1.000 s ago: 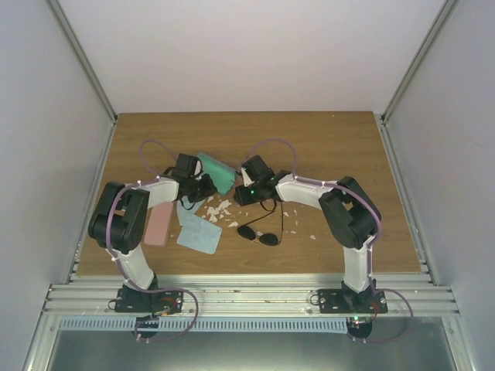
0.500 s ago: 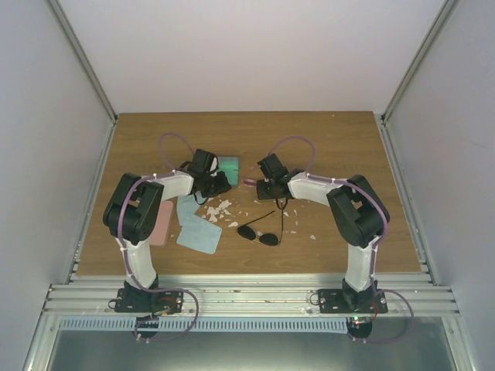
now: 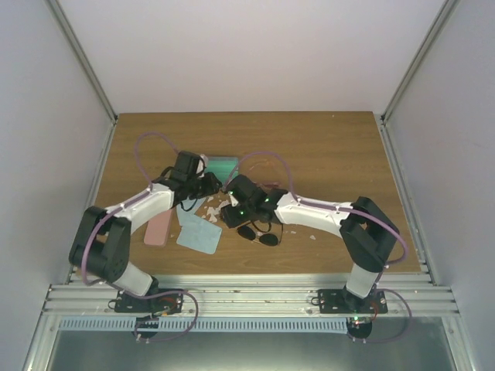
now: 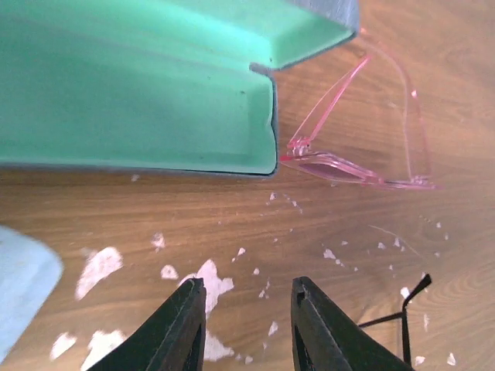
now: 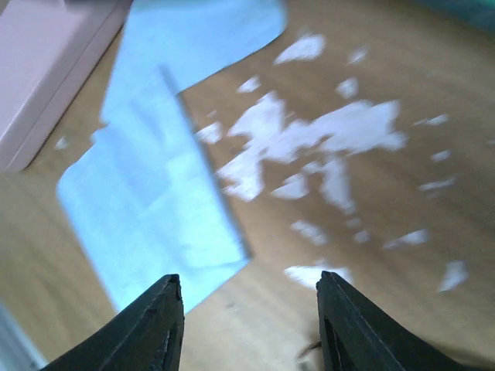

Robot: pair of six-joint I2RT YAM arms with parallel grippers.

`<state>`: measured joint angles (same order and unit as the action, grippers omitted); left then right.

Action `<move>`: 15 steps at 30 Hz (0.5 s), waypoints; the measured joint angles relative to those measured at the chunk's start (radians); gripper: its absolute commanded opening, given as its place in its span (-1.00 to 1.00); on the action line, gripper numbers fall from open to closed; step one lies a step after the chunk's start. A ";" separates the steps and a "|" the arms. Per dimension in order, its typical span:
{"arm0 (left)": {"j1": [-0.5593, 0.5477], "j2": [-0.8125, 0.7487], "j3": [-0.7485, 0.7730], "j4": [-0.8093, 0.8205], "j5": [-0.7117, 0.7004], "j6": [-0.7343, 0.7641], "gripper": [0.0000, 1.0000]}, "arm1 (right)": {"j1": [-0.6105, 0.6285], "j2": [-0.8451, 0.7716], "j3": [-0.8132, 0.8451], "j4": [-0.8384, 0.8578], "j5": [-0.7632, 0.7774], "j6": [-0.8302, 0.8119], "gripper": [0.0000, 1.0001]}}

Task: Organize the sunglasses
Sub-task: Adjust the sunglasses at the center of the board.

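The pink-framed sunglasses (image 4: 363, 166) lie unfolded on the wood beside the open case with the green lining (image 4: 139, 100). In the top view they show just behind the right arm. The black sunglasses (image 3: 260, 235) lie on the table just in front of the right wrist, and one temple tip shows in the left wrist view (image 4: 404, 308). My left gripper (image 3: 204, 185) (image 4: 247, 309) is open and empty, low over the table near the case's corner. My right gripper (image 3: 230, 212) (image 5: 247, 305) is open and empty, over the table at the cloth's edge.
The open case (image 3: 223, 166) lies behind both grippers. Two light blue cloths (image 3: 198, 229) (image 5: 155, 193) lie left of the right gripper. A closed pink case (image 3: 157, 226) (image 5: 46, 62) lies further left. White flecks (image 5: 325, 139) mark the wood.
My right arm has swung left and back, from beside the case to over the cloth edge. My left gripper has risen. It has opened wider, and both are now open and empty.
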<state>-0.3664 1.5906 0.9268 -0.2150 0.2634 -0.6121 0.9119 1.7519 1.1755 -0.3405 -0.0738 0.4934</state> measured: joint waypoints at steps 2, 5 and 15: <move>0.017 -0.084 -0.036 -0.012 -0.007 0.002 -0.34 | 0.047 0.006 -0.001 -0.006 -0.015 0.013 -0.08; 0.051 -0.169 -0.079 -0.042 -0.017 0.008 -0.30 | 0.098 0.017 -0.008 -0.011 -0.037 0.036 -0.06; 0.071 -0.315 -0.281 -0.130 0.016 0.001 -0.09 | 0.083 0.017 -0.100 -0.135 0.052 0.129 -0.03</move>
<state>-0.2955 1.2758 0.6460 -0.3450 0.2798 -0.6109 0.9947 1.7691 1.0752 -0.4759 -0.0219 0.6224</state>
